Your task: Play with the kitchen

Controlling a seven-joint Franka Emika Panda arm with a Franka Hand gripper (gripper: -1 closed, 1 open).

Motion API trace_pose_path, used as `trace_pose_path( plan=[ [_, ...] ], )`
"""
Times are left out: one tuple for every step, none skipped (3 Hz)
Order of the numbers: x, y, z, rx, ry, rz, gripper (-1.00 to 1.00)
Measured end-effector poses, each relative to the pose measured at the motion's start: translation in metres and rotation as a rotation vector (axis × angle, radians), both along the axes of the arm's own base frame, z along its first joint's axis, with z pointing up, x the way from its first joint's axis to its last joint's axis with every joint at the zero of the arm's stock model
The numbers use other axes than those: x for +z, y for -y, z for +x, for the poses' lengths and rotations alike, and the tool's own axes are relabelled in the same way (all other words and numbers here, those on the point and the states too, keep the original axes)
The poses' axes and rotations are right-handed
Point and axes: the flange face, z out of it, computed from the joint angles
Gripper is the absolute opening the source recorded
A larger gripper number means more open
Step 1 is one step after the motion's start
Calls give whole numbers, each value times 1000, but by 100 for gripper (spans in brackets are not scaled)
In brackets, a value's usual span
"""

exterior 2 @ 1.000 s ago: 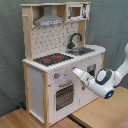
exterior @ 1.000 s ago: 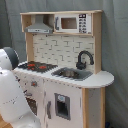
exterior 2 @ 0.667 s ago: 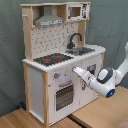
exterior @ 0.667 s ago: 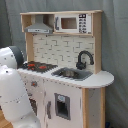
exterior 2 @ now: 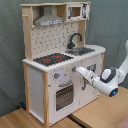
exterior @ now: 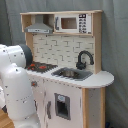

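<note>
The kitchen (exterior 2: 35,80) is a white and light-wood toy with a black-red stovetop (exterior 2: 52,59), a grey hood (exterior 2: 48,20), a black faucet (exterior 2: 70,45) over the sink (exterior 2: 83,50), and an oven door (exterior 2: 64,95). In the second exterior view my gripper (exterior 2: 77,70) comes in from the right, its tip at the front panel just under the counter, above the oven door. In the first exterior view the kitchen (exterior: 90,95) fills the frame. My white arm (exterior: 15,85) covers its lower left corner, and the gripper is hidden there.
The kitchen stands on wooden tabletops (exterior 2: 100,112) with a seam between two boards in front of it. A grey curtain (exterior 2: 10,50) hangs behind. A toy microwave (exterior: 72,23) sits on the upper shelf beside the hood (exterior: 39,26).
The arm has reached in toward the kitchen's front panel. In the first exterior view it now covers more of the left side.
</note>
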Motion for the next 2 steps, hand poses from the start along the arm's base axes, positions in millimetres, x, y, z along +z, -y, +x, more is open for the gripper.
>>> trace_pose_path(
  plan=[
    [4,14,2,-11,19,2,100],
    [10,29,14,-22,26,12,100]
  ],
)
